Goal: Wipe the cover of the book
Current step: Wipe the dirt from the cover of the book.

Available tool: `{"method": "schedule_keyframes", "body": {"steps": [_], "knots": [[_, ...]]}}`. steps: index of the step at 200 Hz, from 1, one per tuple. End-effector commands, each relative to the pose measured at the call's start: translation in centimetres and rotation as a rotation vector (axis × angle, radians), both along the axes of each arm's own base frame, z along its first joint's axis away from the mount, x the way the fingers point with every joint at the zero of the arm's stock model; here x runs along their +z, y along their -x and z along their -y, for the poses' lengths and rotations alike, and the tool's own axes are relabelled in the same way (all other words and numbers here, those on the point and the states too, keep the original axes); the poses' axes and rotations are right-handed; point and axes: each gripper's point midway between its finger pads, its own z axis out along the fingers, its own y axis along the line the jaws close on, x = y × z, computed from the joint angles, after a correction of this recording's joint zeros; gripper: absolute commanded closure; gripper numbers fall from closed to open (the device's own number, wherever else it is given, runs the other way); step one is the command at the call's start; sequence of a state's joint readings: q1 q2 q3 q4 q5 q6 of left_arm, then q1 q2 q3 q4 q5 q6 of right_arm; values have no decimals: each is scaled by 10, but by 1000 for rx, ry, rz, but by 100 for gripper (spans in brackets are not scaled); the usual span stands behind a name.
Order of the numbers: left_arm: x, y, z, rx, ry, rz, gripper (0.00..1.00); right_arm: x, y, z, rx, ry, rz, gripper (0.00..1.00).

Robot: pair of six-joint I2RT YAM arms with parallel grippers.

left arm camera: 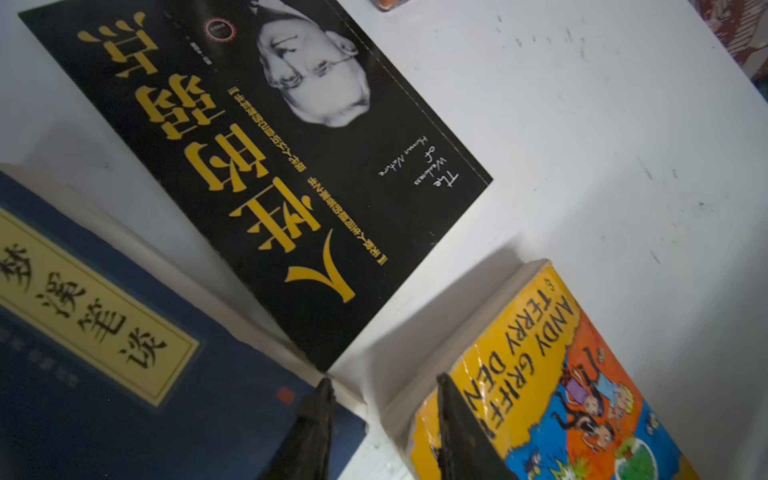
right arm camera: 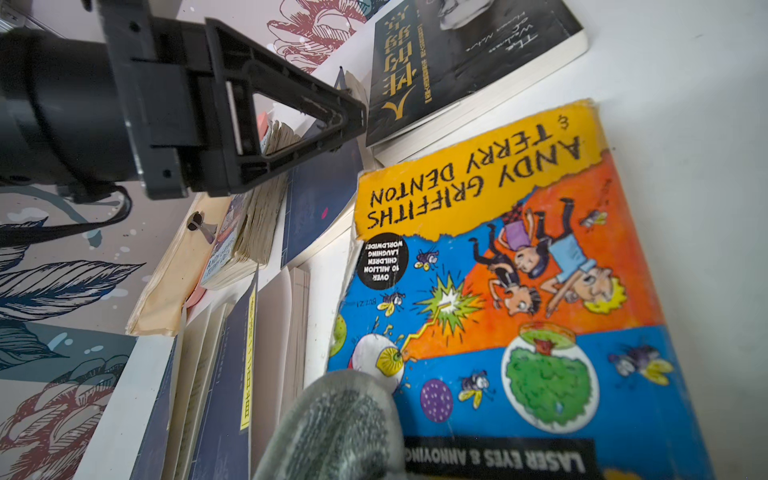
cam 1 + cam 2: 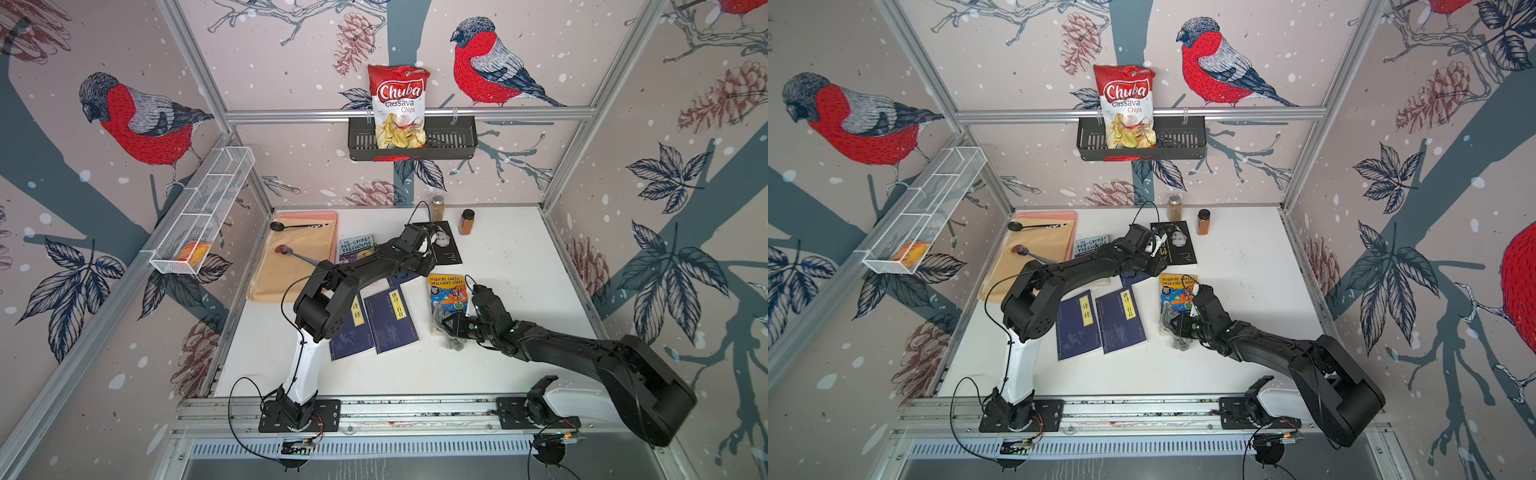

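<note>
Right gripper clamped on grey cloth; cloth on near end of colourful book. Left gripper jaws apart, at book's far corner.

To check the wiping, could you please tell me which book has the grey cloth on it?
The yellow, orange and blue Andy Griffiths book; only its cover has the grey cloth on it.

Right gripper holds grey cloth at near end of colourful book, left arm stretches above two navy books
</note>
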State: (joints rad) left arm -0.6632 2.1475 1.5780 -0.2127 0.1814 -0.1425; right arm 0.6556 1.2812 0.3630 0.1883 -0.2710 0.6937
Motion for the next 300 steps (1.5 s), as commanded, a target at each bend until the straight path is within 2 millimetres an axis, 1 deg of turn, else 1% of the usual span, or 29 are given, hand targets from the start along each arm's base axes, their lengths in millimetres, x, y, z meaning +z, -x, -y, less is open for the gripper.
{"method": "schedule_keyframes", "body": {"steps": [1, 13, 18, 26, 38, 56, 87, 96, 111, 117, 137, 155, 167, 179, 198, 211, 229, 245, 278, 300], "knots": [[-20, 4, -3, -21, -49, -43, 64, -38, 25, 36, -26, 190, -140, 96], [-28, 4, -3, -20, -58, -62, 68, -36, 23, 35, -23, 187, -139, 96], [-32, 5, -2, -22, -62, -71, 71, -36, 22, 35, -22, 186, -137, 96], [-33, 7, 0, -30, -57, -82, 77, -35, 21, 35, -23, 186, -136, 96], [-33, 11, 3, -54, -36, -94, 80, -35, 20, 36, -24, 187, -135, 96], [-31, 18, 9, -90, -2, -110, 81, -35, 17, 37, -33, 185, -131, 96], [-29, 23, 13, -118, 31, -129, 80, -34, 7, 39, -57, 174, -125, 96], [-29, 23, 14, -114, 31, -131, 78, -33, 5, 38, -56, 170, -125, 96], [-25, 18, 10, -89, 31, -122, 69, -34, 5, 36, -47, 171, -128, 96], [-21, 16, 9, -78, 36, -117, 65, -34, 5, 36, -44, 171, -130, 96], [-6, 8, 4, -50, 70, -98, 60, -37, 8, 38, -39, 179, -139, 96], [9, 1, -1, -24, 124, -84, 58, -39, 10, 39, -40, 180, -143, 96], [15, -3, -5, -11, 153, -81, 57, -40, 10, 40, -42, 180, -145, 96], [17, -6, -9, 8, 168, -83, 57, -40, 10, 39, -40, 178, -144, 96], [14, -4, -9, -1, 181, -105, 57, -42, 10, 40, -42, 180, -148, 96], [11, 0, -7, -20, 187, -125, 58, -43, 10, 41, -43, 181, -149, 96], [3, 10, -4, -51, 188, -168, 58, -42, 9, 41, -48, 178, -146, 96], [-7, 14, -6, -54, 167, -183, 59, -42, 9, 42, -50, 177, -148, 96], [-23, 16, -8, -52, 132, -205, 64, -43, 9, 43, -53, 177, -150, 96], [-25, 20, -2, -86, 140, -206, 70, -43, 7, 42, -55, 175, -148, 96]]}}
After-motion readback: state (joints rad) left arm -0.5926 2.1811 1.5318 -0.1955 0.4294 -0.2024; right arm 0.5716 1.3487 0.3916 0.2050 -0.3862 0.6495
